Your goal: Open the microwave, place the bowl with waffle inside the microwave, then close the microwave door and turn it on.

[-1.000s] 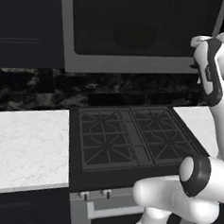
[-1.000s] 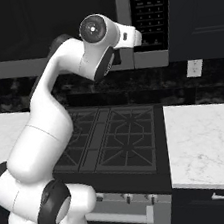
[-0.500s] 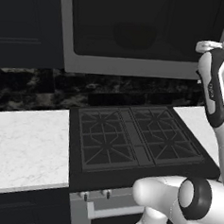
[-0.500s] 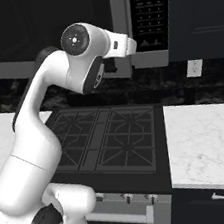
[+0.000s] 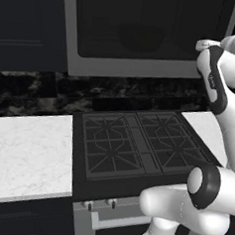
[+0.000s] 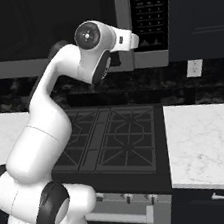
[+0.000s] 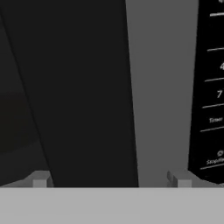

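Observation:
The microwave point(image 5: 145, 37) point(image 6: 46, 27) hangs above the stove with the microwave door point(image 7: 65, 87) shut. Its dark glass is on the left of the hand view, a grey frame strip point(image 7: 159, 87) in the middle and the black button panel point(image 7: 210, 87) point(image 6: 151, 12) on the right. My gripper point(image 7: 110, 180) is open, close in front of the door's right edge, with nothing between its fingertips point(image 7: 40, 179). The raised arm point(image 6: 94, 41) reaches up to the microwave's front. The bowl shows dimly through the dark glass, and the waffle is out of view.
A black gas cooktop point(image 5: 137, 141) point(image 6: 113, 139) lies under the microwave. White marble counters flank it at the left point(image 5: 27, 153) and the right point(image 6: 204, 141). Dark cabinets point(image 5: 26, 23) sit beside the microwave. A wall outlet point(image 6: 194, 68) is on the backsplash.
The arm's elbow and lower joints have swivelled a little while the hand stays at the microwave's front. The gripper has stayed open.

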You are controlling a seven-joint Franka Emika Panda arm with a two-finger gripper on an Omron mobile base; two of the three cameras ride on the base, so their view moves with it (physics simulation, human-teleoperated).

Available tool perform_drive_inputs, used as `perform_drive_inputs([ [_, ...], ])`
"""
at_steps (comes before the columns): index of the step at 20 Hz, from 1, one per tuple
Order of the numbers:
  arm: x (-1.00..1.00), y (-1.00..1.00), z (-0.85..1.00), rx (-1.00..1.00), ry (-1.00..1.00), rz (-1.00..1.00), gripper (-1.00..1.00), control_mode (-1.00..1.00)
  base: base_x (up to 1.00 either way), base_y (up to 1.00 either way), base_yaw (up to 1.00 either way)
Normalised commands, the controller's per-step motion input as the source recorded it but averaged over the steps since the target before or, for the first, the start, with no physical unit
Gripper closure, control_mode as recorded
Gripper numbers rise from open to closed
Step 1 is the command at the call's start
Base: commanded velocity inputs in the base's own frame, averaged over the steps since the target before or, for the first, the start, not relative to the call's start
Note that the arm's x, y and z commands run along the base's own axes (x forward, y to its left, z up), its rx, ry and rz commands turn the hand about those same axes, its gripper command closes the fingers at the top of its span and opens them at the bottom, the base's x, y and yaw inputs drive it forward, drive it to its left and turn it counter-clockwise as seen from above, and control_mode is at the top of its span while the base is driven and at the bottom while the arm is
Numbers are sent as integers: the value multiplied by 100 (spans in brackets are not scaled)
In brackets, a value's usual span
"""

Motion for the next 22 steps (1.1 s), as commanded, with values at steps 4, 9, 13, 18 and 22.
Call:
perform_drive_inputs([
  [4,72,-19,0,0,1,3,-100,-100,0,0,0],
  [9,66,-20,0,0,2,2,-100,-100,0,0,0],
  [13,32,-6,0,0,0,0,-100,-100,0,0,0],
  [18,-10,1,-3,0,-2,0,-100,-100,0,0,0],
  [22,-51,7,-23,1,-16,-6,-100,-100,0,0,0],
])
